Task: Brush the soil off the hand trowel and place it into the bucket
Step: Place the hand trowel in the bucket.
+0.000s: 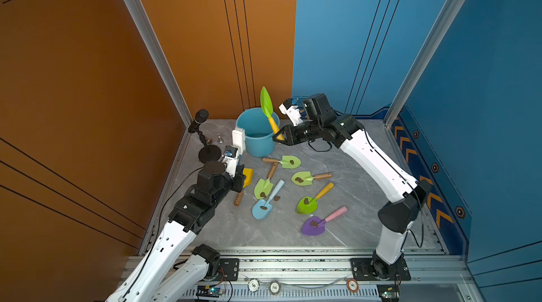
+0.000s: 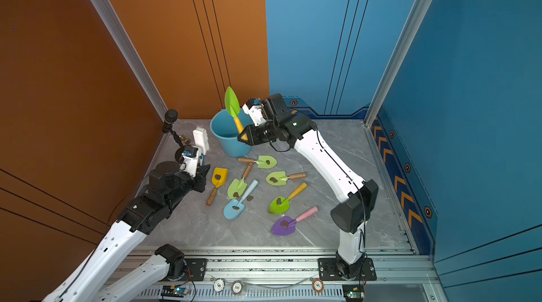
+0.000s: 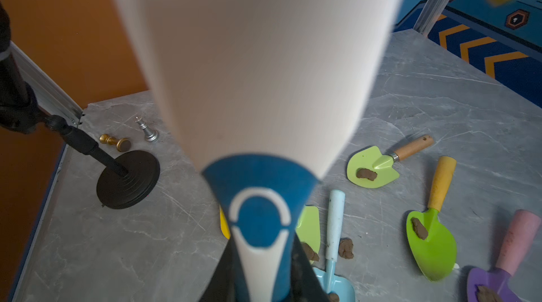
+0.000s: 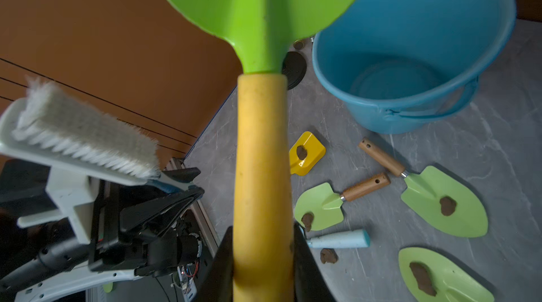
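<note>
My right gripper point(image 1: 278, 137) point(image 4: 262, 271) is shut on the yellow handle point(image 4: 261, 168) of a hand trowel. Its bright-green blade point(image 1: 266, 101) points up, over the right side of the bucket's rim. No soil shows on the blade face point(image 4: 258, 7) seen in the right wrist view. The light-blue bucket point(image 1: 258, 146) point(image 4: 366, 113) stands at the back and looks empty inside. My left gripper point(image 1: 239, 167) point(image 3: 264, 286) is shut on the blue handle of a white brush point(image 1: 238, 137) point(image 4: 82, 136), held upright left of the bucket. A loose lump of soil point(image 1: 277, 197) lies on the table.
Several other trowels lie mid-table, each with a soil lump: a yellow scoop point(image 2: 219, 177), pale-green ones point(image 1: 290, 162), a light-blue one point(image 1: 262, 209), a bright-green one point(image 1: 307, 205), a purple one point(image 1: 313, 225). A black microphone stand point(image 1: 209, 152) and two chess pieces point(image 3: 148, 130) sit back left.
</note>
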`<state>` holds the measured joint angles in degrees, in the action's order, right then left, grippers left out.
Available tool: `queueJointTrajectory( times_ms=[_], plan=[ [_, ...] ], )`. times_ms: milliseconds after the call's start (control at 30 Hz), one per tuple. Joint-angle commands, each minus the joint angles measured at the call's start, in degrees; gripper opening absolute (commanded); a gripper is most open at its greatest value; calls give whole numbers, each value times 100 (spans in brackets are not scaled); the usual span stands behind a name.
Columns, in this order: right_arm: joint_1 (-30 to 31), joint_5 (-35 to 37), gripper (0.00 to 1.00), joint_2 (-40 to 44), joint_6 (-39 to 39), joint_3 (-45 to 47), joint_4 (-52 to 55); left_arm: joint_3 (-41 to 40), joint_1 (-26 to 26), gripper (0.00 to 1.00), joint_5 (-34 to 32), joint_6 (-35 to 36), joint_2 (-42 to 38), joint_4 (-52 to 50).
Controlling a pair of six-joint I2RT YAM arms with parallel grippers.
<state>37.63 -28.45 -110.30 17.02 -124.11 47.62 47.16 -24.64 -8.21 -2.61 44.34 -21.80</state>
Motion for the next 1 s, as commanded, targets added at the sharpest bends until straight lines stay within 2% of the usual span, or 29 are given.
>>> queueJointTrajectory(
  times_ms=[0,133,300,667,967],
  plan=[
    [50,369,9,-762,-295,-900,533,-84,83,0,-276,-4,-94,374],
    [88,381,11,-1593,-178,-1643,624,-165,74,0,-373,41,-150,395],
    [137,532,13,-2041,-66,-1818,504,-179,57,0,-438,49,-213,374],
    [186,1033,23,-2253,-6,-1822,350,-168,-3,0,-578,84,-358,297],
    [130,957,27,-2380,297,-1818,203,-199,-23,0,-589,105,-430,317]
  ],
)
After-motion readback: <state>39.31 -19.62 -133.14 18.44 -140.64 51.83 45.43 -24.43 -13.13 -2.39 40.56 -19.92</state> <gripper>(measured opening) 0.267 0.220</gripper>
